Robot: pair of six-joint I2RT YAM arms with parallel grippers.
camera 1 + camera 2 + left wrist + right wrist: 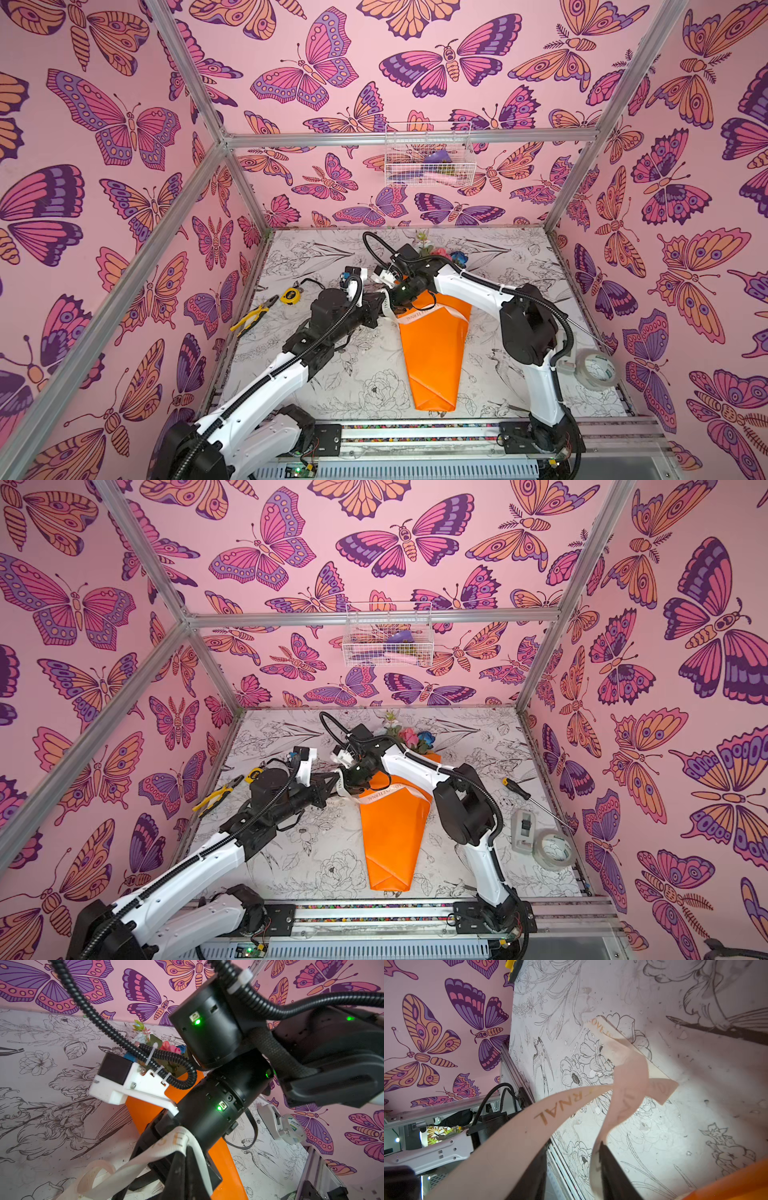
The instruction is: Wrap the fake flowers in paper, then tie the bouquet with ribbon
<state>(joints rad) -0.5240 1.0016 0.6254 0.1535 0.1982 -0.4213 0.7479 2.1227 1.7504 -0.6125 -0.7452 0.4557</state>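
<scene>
Cream ribbon (pixel 550 1113) is pinched in closed left pincer (pixel 183 1153); right pincer (pixel 573 1153) stands half open.

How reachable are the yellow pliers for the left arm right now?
Probably yes, though not at once: the pliers lie uncovered beside that arm, but the left gripper is shut on the ribbon and would have to release it first.

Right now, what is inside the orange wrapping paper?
At the far open end of the orange wrapping paper, a pink bloom, a blue bloom and green leaves stick out. Anything deeper inside, such as stems, is covered. A cream ribbon crosses it outside.
</scene>
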